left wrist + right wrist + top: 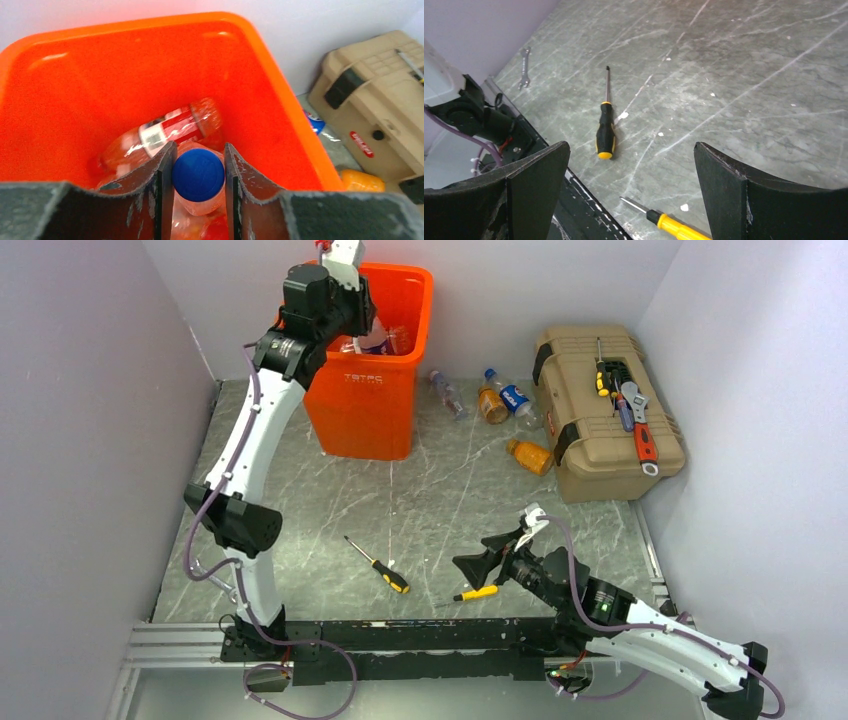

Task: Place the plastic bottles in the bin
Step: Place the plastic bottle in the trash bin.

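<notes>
Currently a blue-capped bottle is pinched at the neck between the nearly closed jaws of the left gripper, directly above the bin, with a red-labelled bottle lying below. If released off-centre, it could strike the rim and bounce out. The right gripper is spread wide and empty; a screwdriver just ahead of it could be grabbed by mistake.

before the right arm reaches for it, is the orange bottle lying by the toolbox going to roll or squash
Probably rolls: the orange bottle lies on its side on the smooth table, though the toolbox close beside it could stop it. It looks round and uncrushed, so likely fairly stiff. Its smooth plastic may slip in a loose grip.
</notes>
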Robot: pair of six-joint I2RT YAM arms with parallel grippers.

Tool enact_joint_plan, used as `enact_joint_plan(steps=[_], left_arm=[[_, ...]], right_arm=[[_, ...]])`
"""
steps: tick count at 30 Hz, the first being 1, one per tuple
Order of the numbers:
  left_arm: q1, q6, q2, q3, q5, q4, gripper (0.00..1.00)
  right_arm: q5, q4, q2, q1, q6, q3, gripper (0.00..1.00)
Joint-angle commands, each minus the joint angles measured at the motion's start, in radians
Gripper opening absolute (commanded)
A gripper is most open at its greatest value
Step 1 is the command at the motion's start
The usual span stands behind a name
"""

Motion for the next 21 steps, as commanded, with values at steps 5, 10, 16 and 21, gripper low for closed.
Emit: enact_joint_plan(steps=[5, 10, 16, 21], left_arm=[[0.026, 0.078, -0.16, -0.161, -0.309, -0.124, 0.0], [0.075, 0.045, -0.205, -0.223, -0.327, -0.136, 0.0], [0.079, 0.023, -0.268, -0.289, -0.212, -0.054, 0.42], [0.078, 0.014, -0.284, -0.264, -0.143, -0.049, 0.75]], right_arm=[[0.174, -0.073, -0.009, 0.002, -0.016, 0.148, 1.0], [0.258, -0.081, 0.006, 0.002, -0.044, 0.262, 1.0], [0.408, -0.102, 0.046, 0.001, -0.097, 0.411, 1.0], [0.441, -0.123, 0.12, 0.001, -0.12, 0.482, 1.0]])
